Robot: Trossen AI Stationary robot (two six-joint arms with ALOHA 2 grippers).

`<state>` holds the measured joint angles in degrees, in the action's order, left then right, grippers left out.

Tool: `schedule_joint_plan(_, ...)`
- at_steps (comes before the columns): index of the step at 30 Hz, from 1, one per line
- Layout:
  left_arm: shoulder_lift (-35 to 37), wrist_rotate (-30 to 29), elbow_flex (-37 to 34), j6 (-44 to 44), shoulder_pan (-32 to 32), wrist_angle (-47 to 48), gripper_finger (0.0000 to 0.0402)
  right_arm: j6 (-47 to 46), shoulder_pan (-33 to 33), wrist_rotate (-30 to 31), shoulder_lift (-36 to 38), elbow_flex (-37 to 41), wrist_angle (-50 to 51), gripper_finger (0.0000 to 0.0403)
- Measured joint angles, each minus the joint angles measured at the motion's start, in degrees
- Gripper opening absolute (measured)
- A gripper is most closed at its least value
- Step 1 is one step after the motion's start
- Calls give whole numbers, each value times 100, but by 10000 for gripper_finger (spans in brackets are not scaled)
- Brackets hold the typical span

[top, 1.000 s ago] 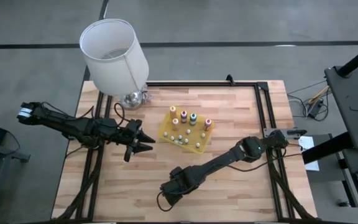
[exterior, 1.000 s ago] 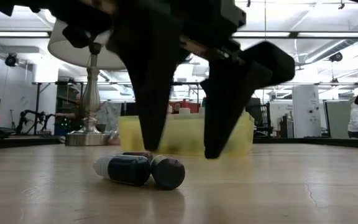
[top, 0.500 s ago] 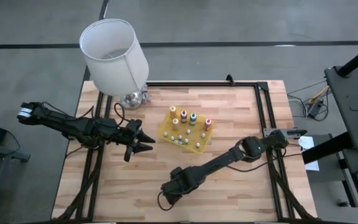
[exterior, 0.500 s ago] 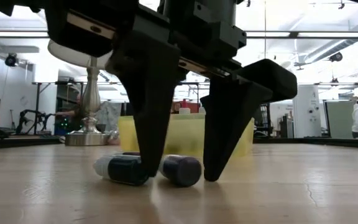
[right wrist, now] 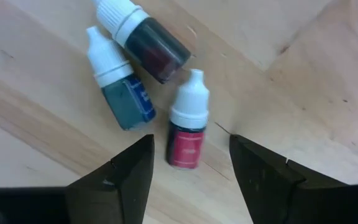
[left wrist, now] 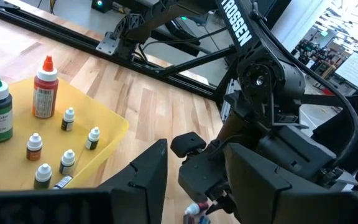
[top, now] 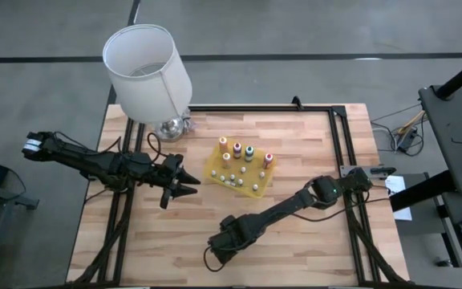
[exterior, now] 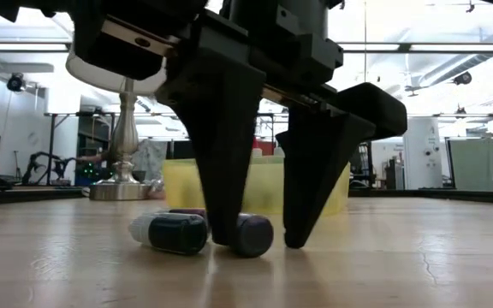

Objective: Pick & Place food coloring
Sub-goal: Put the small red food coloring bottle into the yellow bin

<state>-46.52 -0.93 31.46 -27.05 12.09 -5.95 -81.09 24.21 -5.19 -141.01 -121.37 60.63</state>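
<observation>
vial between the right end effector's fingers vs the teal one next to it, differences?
Colour: the red vial holds red liquid; the teal vial holds blue-green.
Place: the red vial lies between the right end effector's open fingers; the teal vial lies outside them, to one side.
Shared: both lie flat on the wooden table, with white pointed caps.

Right pincer [right wrist: 190,163] lowered, fingers apart (left pincer [top: 184,181] waits).

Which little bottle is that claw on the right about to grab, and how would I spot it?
Find the yellow tray mid-table; nearer the table's front edge, the right gripper hangs with its fingers spread over three tiny white-capped vials lying on the wood. The red vial lies between the fingers; the blue vial and the dark maroon vial lie just beyond it.
</observation>
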Motion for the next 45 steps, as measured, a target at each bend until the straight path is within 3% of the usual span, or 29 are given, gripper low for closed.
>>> schedule_joint_plan(14,0,0,0,0,-1,-3,133,426,-18,-85,2,10,310,156)
schedule_joint_plan(32,0,-22,0,2,-1,-3,133,1432,-74,-122,41,-193,508,14)
schedule_joint_plan(40,-2,-64,0,2,-5,-3,133,1634,-87,-68,81,-499,688,14)
schedule_joint_plan(45,-2,-69,0,2,-8,-5,133,1378,-87,-68,81,-570,651,56)
